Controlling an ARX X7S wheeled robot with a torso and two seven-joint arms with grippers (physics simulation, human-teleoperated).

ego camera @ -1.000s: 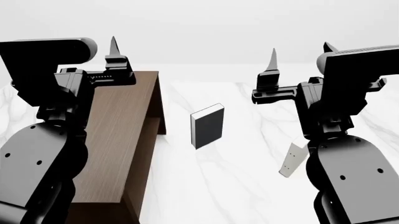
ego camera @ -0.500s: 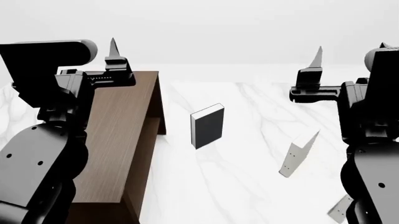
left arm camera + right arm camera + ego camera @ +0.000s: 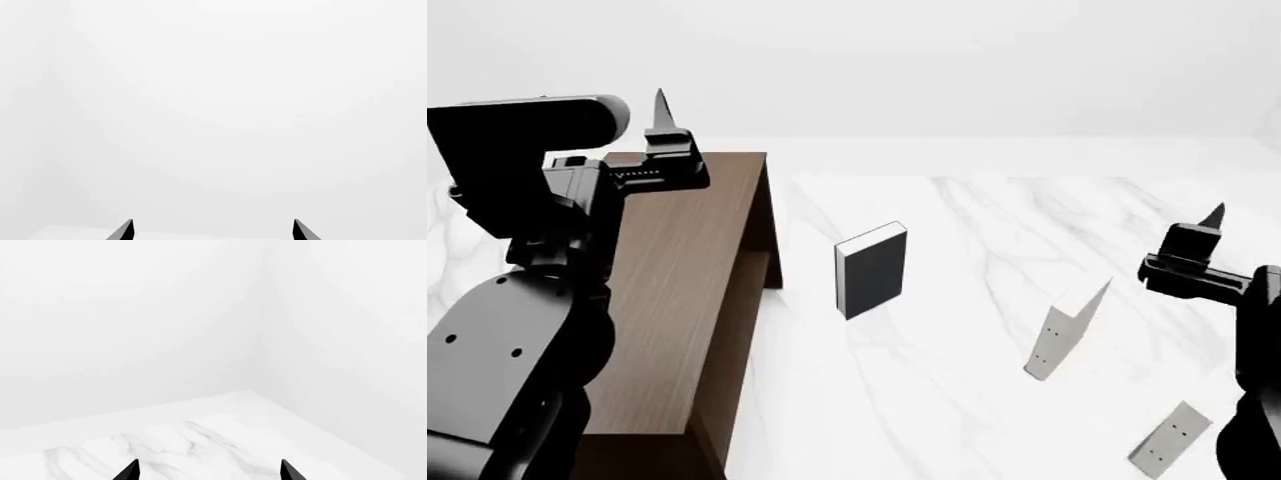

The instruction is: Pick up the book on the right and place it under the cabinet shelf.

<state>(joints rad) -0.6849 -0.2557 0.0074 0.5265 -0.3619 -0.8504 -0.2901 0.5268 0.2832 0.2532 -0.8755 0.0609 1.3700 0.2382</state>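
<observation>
The book (image 3: pixel 1169 440), thin and plain pale grey, stands tilted on the marble table at the bottom right of the head view. The tall dark-brown cabinet shelf (image 3: pixel 694 280) stands at the left, and its open face and inner board show at its right side. My right gripper (image 3: pixel 1213 216) hangs open above and behind the book, well clear of it. Its tips (image 3: pixel 209 468) frame only marble in the right wrist view. My left gripper (image 3: pixel 663 108) is raised over the cabinet's top, open and empty. In the left wrist view it (image 3: pixel 212 228) faces blank wall.
A black-covered book (image 3: pixel 872 270) with white page edges stands upright mid-table, right of the cabinet. A second white book (image 3: pixel 1065 335) leans between it and the rightmost one. The marble table (image 3: pixel 948 400) spreads across the view, and a wall corner (image 3: pixel 267 340) rises behind.
My right arm has swung far right and down, uncovering the rightmost white book. The left gripper has shifted slightly left. None of the books has moved.
</observation>
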